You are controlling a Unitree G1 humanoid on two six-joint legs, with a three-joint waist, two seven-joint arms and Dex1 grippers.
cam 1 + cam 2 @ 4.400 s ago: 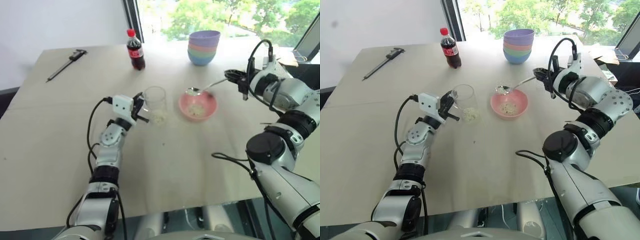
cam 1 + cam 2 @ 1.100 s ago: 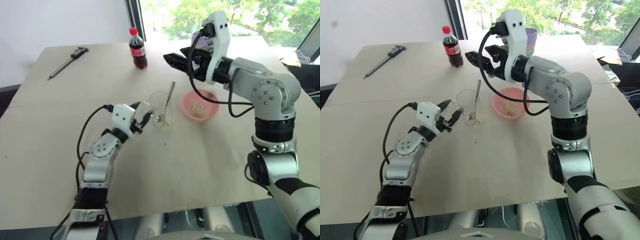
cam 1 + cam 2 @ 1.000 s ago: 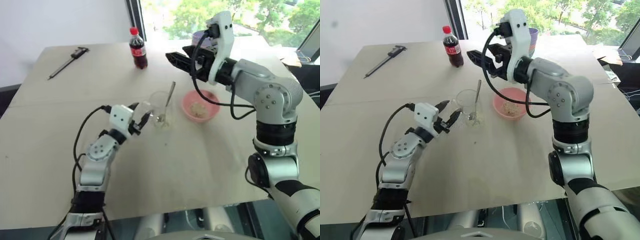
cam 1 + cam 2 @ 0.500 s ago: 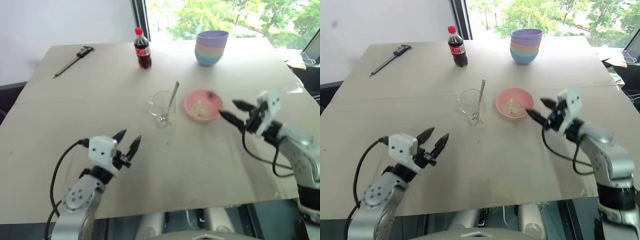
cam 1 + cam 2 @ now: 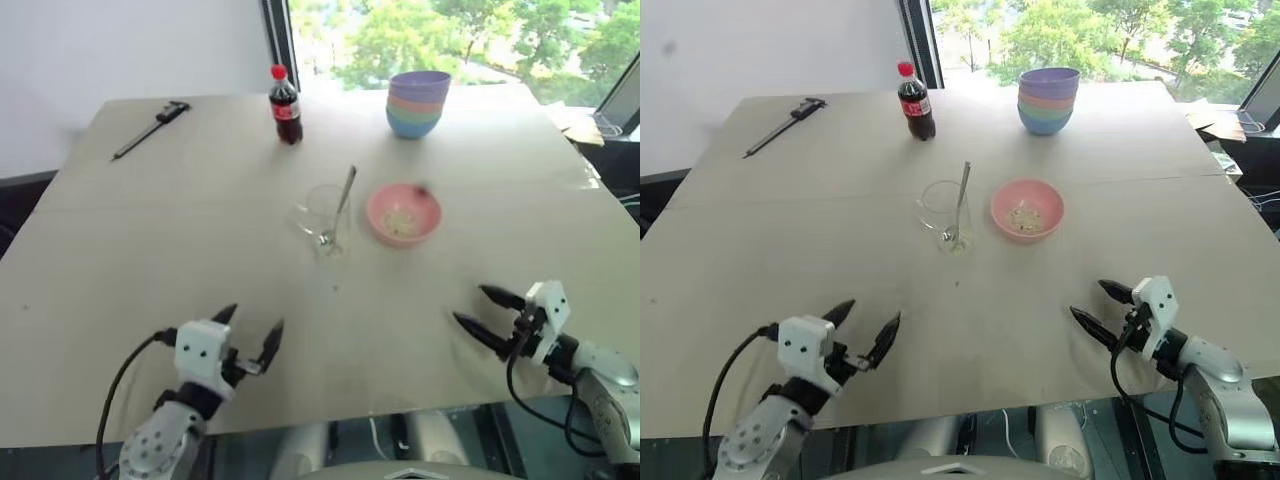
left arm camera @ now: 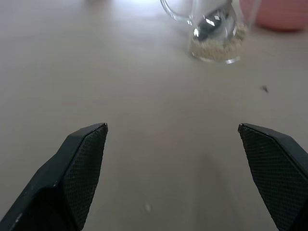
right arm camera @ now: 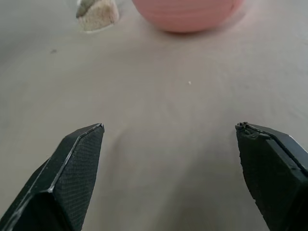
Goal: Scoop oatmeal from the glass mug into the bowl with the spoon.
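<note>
While both grippers hang near the table's near edge, well apart from the objects, the left gripper (image 5: 248,335) and right gripper (image 5: 482,314) stand with jaws wide apart, empty. Silver metal spoon (image 5: 959,203) stands inside the clear glass mug (image 5: 943,215) mid-table, bowl-end in pale oatmeal (image 6: 213,49). Shallow pink bowl (image 5: 1027,209), just beside the mug, holds some grains.

Bright daylight pours in from the window (image 5: 450,40) behind the counter (image 5: 150,250), washing out its far edge. Shadows are soft and faint. The wrist views are slightly hazy, the mug (image 6: 211,29) blurred.
</note>
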